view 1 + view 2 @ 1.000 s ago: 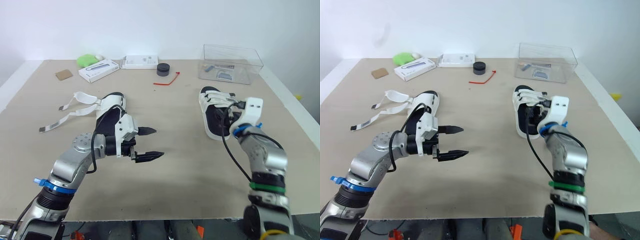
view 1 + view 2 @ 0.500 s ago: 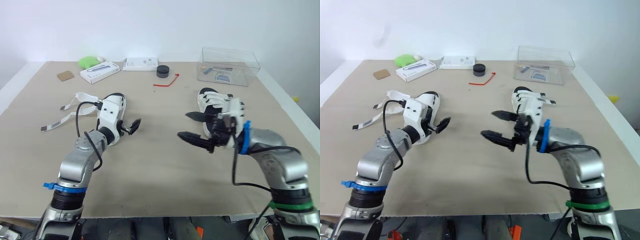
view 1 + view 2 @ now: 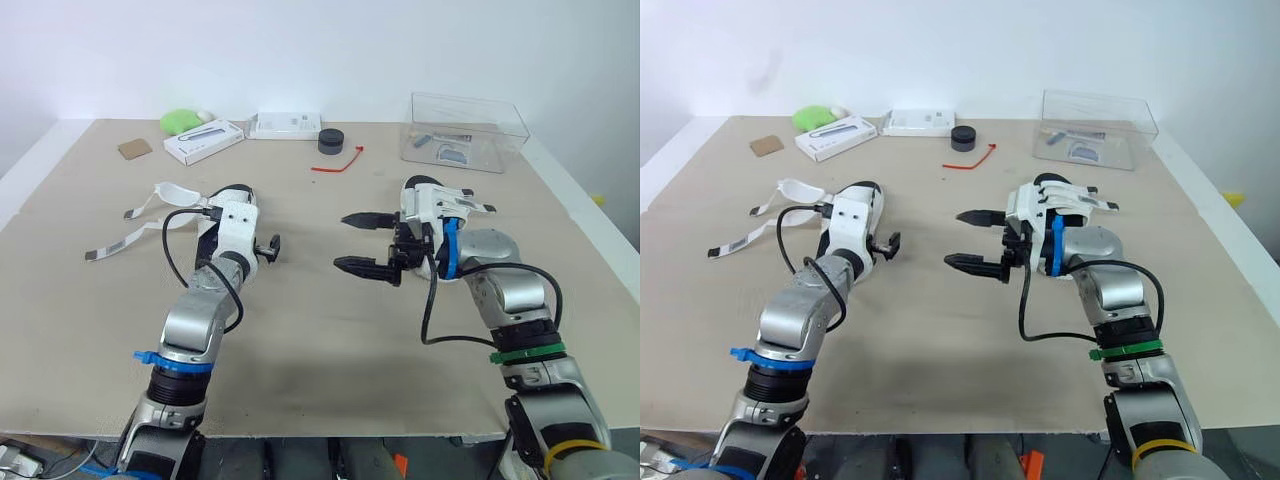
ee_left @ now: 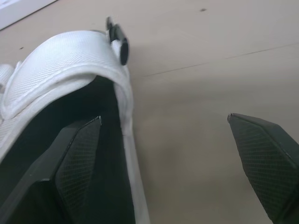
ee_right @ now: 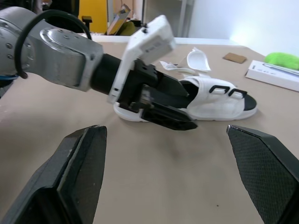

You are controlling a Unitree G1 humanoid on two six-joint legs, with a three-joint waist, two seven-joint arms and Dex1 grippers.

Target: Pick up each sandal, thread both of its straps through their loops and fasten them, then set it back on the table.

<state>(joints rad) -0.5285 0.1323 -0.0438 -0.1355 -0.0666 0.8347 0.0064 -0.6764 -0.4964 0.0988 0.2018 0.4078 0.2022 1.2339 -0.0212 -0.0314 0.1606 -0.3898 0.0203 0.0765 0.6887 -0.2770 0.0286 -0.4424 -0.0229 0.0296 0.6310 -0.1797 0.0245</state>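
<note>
Left wrist view: left claw (image 4: 163, 122) spread wide, one finger over the white, black-lined sandal (image 4: 70, 65) on the tan bench (image 4: 196, 56); eye views: right claw (image 3: 342, 241) gapes near the second white sandal (image 3: 420, 186), lying there too.

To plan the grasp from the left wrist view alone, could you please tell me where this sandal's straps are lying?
Observer: The loose straps of the left sandal trail across the table toward the robot's left, unthreaded.
Operator: Thank you. Where is the other arm?
Observer: The right gripper hovers between the two sandals with its fingers open, pointing at the left one.
Operator: And the second sandal?
Observer: The right sandal lies on the table to the right of the right gripper.
</note>
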